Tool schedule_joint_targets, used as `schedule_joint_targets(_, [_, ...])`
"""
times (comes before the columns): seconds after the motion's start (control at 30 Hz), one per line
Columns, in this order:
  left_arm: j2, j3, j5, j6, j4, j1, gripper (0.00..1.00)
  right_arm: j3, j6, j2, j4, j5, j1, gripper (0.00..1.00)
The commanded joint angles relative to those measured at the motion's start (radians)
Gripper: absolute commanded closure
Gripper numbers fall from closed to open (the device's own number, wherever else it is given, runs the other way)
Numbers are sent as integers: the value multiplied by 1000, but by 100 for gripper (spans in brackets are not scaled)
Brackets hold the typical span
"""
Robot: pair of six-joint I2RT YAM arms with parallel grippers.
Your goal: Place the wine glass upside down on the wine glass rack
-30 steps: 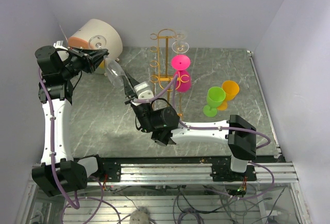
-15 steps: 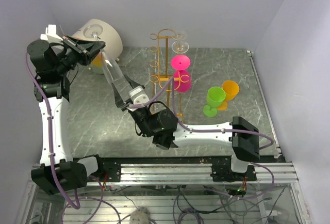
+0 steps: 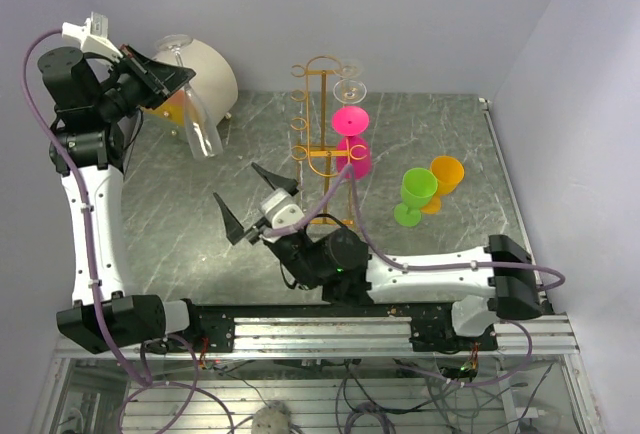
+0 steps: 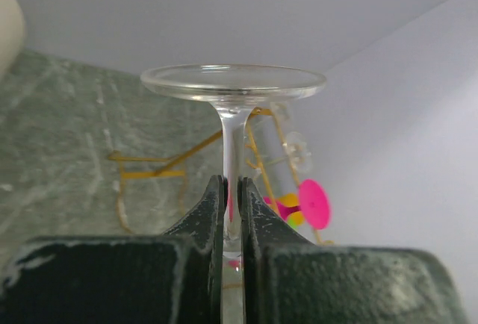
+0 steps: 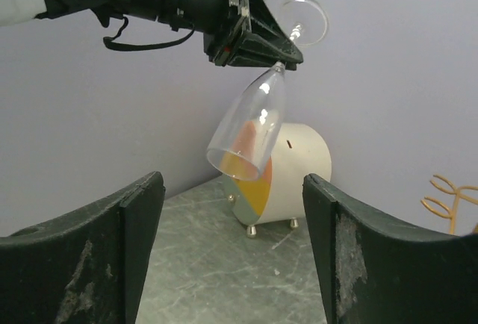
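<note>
The clear wine glass hangs tilted in the air at the back left, bowl down and foot up. My left gripper is shut on its stem, just above the bowl. In the right wrist view the bowl slants down to the left, above and beyond my open right gripper. That right gripper stands high over the table with nothing between its fingers. The golden wire wine glass rack stands at the back centre.
A pink glass and a clear one hang upside down on the rack's right side. A cream round-topped box sits in the back left corner behind the held glass. Green and orange glasses stand at the right.
My right gripper opened off the glass bowl and drew back toward the near side. My left arm lifted the glass up and to the left, bowl swinging downward.
</note>
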Motion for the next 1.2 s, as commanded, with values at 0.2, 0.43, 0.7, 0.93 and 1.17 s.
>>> schedule_joint_targets(0.2, [-11,-53,-34,529,122,-43,93,-64,142,-305,-233,160,53,28])
schedule_joint_targets(0.43, [25,-186,-20,658,376,-166,93,8,207,-345,-403,281,41,26])
schedule_joint_targets(0.7, [179,-188,42,644,615,-232,93,-48,333,-422,-499,327,-33,25])
schedule_joint_targets(0.93, [355,-123,66,652,744,-279,93,-142,377,-569,-480,334,-141,25])
schedule_joint_targets(1.17, [493,-63,68,692,858,-336,93,-109,395,-615,-571,367,-237,24])
